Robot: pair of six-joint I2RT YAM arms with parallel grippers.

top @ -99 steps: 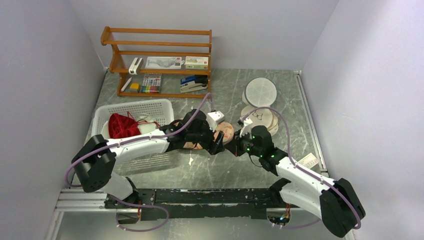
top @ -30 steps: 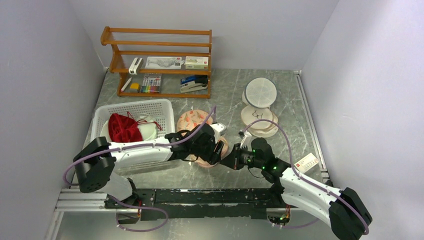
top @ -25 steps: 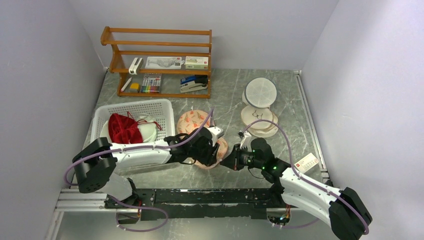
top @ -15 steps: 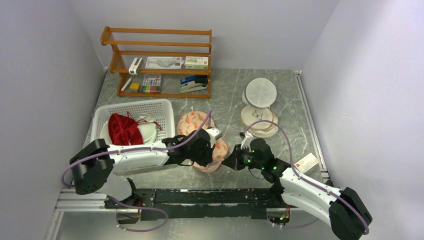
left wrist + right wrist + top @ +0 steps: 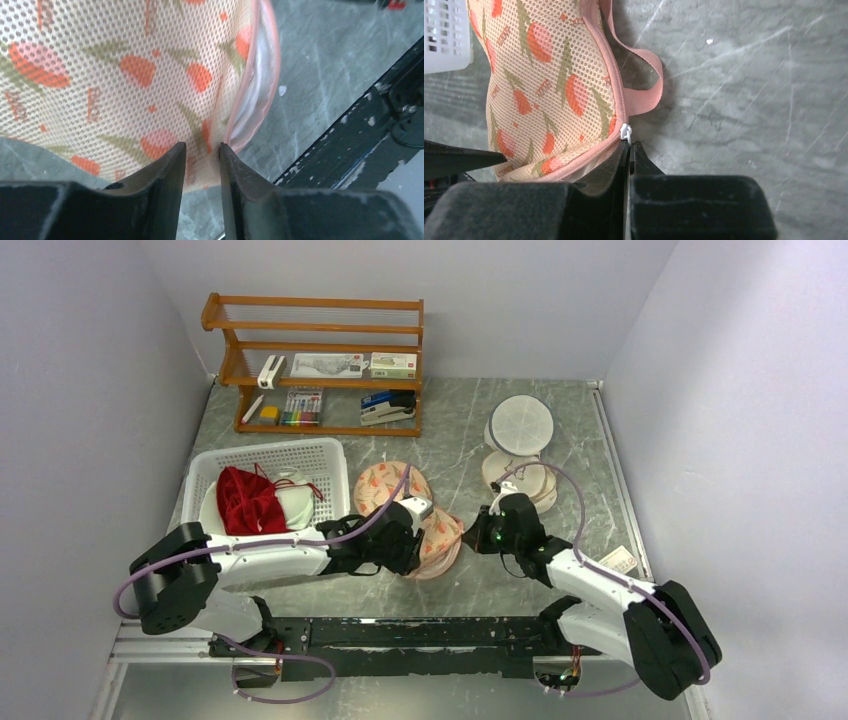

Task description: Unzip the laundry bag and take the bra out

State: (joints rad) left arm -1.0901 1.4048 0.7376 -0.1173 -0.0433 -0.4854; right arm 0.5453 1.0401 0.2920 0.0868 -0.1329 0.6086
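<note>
The peach-pink laundry bag (image 5: 392, 487) with orange-red motifs lies mid-table, its near lobe (image 5: 440, 540) raised between my grippers. My left gripper (image 5: 408, 548) is partly open at the mesh at the bag's edge (image 5: 202, 150), next to the pink trim. My right gripper (image 5: 472, 540) is shut on the white zipper pull (image 5: 625, 132) at the bag's right edge (image 5: 549, 85). The seam gapes beside the pull, and pale lining shows in the gap (image 5: 255, 107). A pink loop strap (image 5: 651, 85) hangs off the bag. The bra is hidden inside the bag.
A white basket (image 5: 300, 453) holding a dark red garment (image 5: 245, 495) stands left of the bag. Cream round disc pouches (image 5: 520, 425) lie at the back right. A wooden rack (image 5: 315, 360) stands at the back. A small card (image 5: 620, 560) lies right. The black rail (image 5: 420, 630) runs along the front.
My left gripper has drawn the bag's near lobe slightly left and toward the front. My right gripper has moved farther back with the zipper pull, and the seam has opened.
</note>
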